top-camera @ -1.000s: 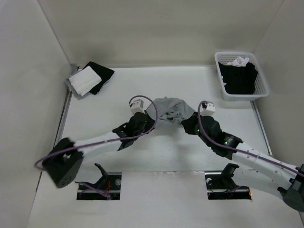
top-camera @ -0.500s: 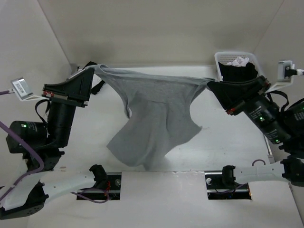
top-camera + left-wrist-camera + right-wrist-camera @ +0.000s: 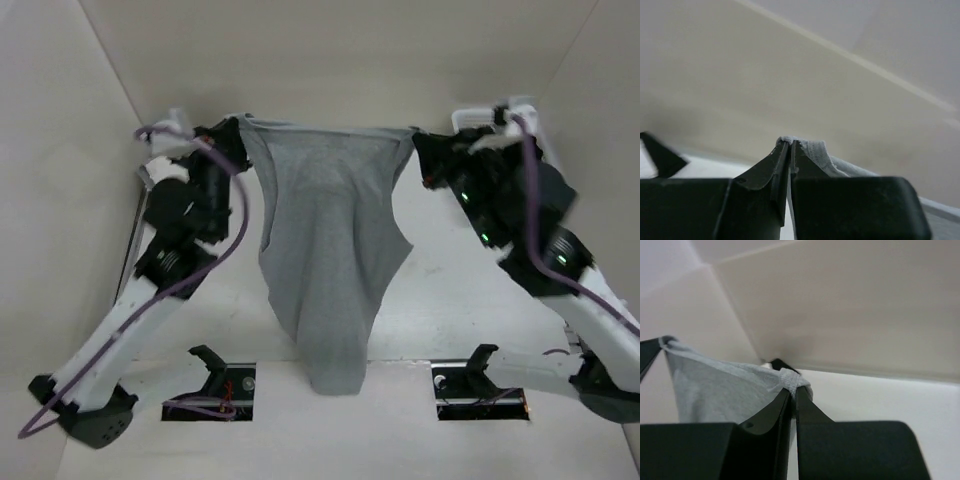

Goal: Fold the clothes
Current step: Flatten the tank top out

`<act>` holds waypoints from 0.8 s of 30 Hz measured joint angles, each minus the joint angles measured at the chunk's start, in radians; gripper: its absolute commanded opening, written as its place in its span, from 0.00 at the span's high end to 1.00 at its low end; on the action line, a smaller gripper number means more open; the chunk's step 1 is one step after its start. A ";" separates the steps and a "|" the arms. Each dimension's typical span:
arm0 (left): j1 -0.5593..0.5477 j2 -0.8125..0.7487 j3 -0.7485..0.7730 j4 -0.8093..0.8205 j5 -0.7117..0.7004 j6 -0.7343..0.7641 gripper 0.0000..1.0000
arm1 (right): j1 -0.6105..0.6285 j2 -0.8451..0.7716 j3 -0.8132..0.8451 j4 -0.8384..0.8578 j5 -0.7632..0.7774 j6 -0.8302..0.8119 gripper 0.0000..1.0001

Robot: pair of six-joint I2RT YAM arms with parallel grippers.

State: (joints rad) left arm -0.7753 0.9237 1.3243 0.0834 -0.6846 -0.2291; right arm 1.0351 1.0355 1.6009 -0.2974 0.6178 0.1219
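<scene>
Grey cloth is held up in the air: the clothes are stretched between the two pincers and hang down over the white table. One top corner is pinched tight in the left gripper, whose jaws are closed on a bunched bit of the edge. The other corner is clamped the same way in the right gripper. From above, the fingertips are hard to make out against the dark arms. Whether the lowest part touches the table cannot be told. Plain pale walls are seen all around.
</scene>
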 measured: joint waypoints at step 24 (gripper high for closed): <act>0.339 0.395 -0.650 0.010 0.270 -0.408 0.56 | -0.548 0.373 -0.692 0.263 -0.512 0.507 0.69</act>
State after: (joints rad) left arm -0.4362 1.3186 0.6746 0.0933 -0.4145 -0.6369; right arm 0.4873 1.4082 0.9085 -0.0345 0.1062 0.6292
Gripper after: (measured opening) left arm 0.395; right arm 0.115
